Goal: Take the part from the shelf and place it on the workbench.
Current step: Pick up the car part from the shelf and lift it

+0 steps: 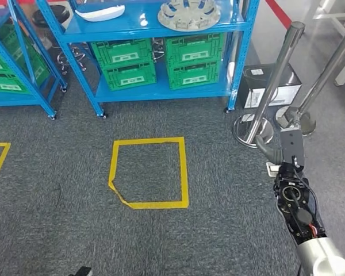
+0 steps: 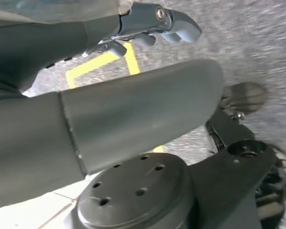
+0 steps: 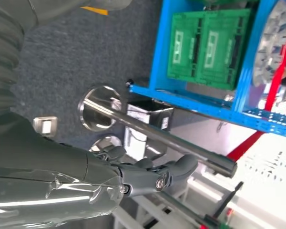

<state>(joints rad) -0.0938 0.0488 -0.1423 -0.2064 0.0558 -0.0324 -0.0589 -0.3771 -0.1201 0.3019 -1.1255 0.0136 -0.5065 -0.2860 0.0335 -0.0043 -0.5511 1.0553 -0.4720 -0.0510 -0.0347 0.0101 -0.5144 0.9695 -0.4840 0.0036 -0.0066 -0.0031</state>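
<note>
The blue shelf (image 1: 162, 26) serves as the landmark, standing across the far edge of the grey carpet. At the left of its upper level lies a white curved part (image 1: 100, 11); further right on that level sits the round silver part (image 1: 189, 14), a wheel-like disc, probably the thing to fetch, not yet touched. Beneath them, on the lower level, two stacks of green crates (image 1: 160, 62) stand side by side. In front of the shelf a yellow taped square (image 1: 149, 172) marks the floor, likely the standing spot for reaching. Right of the shelf stand chrome barrier posts (image 1: 272, 86).

The left hand (image 2: 148, 28) hangs by the body over the carpet, fingers loosely curled, holding nothing. The right hand (image 3: 148, 174) also hangs free, fingers gently bent and apart, empty, since the robot stands well short of the shelf.
</note>
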